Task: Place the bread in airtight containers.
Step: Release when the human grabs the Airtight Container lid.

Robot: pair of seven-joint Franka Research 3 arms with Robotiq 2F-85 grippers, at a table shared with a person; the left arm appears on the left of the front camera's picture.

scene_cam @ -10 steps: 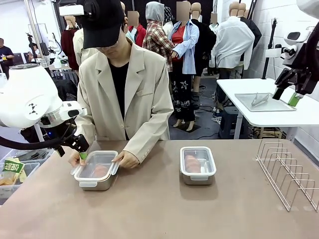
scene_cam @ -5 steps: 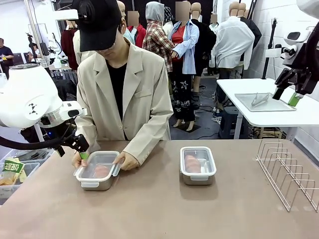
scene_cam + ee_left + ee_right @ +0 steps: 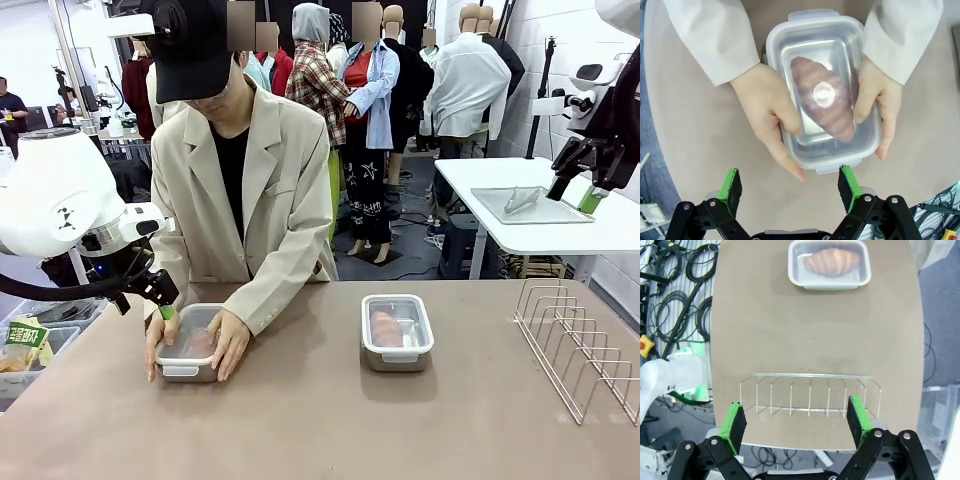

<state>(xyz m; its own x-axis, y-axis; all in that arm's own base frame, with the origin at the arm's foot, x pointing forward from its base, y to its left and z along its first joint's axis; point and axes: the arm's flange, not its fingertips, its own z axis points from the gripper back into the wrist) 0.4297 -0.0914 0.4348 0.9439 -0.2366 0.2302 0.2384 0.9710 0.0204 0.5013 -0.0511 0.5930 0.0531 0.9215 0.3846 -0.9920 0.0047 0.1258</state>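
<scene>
Nearly done, by the look of it. 2 tins sit on the bench [image 3: 320, 420], each holding 1 roll under a clear lid. The right tin [image 3: 397, 332] stands alone near the middle with its lid flat and its bread [image 3: 832, 261] plain through the plastic. The left tin [image 3: 190, 345] holds the other roll [image 3: 824, 102], and the person's 2 hands, one [image 3: 771, 112] on each long side and the other [image 3: 879, 112], press the lid down. I judge only the snapping of this last lid's clips remains.

Compared with 1 second back, the person leans further over and the hands now grip the tin's sides, fingers over the lid's edges.

The left pincer [image 3: 790, 184] hangs spread and empty just above that tin; the right pincer [image 3: 796, 422] is likewise spread, high over the wire rack [image 3: 578, 345].
</scene>
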